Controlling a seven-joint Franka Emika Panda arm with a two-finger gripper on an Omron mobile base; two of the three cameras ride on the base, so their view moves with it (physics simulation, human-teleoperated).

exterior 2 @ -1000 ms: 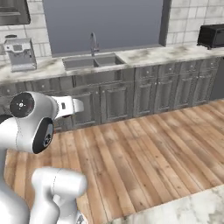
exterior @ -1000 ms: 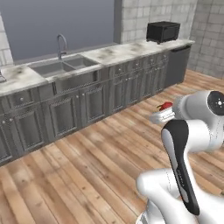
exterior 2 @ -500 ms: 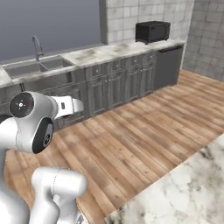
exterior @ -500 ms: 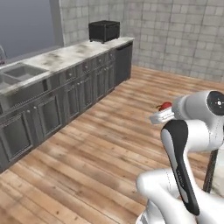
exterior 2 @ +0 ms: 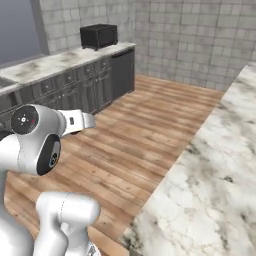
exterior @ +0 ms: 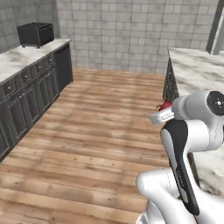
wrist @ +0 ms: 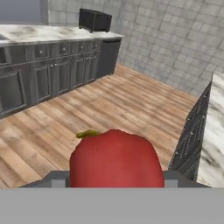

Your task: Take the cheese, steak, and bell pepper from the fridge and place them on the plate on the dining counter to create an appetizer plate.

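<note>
The tool [wrist: 116, 183] is clenched on the bell pepper [wrist: 116, 159], which sits right between its fingers; the red body bulges up out of the grip and the green stem pokes out at the pepper's upper left in the hand view. From the left base view a sliver of the same red pepper shows just past the white wrist at the tool's end.

Directly under and ahead of the tool lies the wooden floor [exterior: 100, 131], its planks running parallel to the far wall.

Off to the tool's right stands the dining table [exterior 2: 215, 175], white-and-grey veined marble with a dark side panel below its edge; the tool is beside it, not over it.

Off to the tool's left, farther away, runs the dark-cabinet table [wrist: 57, 65] with a pale marbled top, and a black toaster oven [exterior 2: 99, 36] stands at its far end.

Beyond everything rises the grey tiled wall [exterior: 131, 35].
</note>
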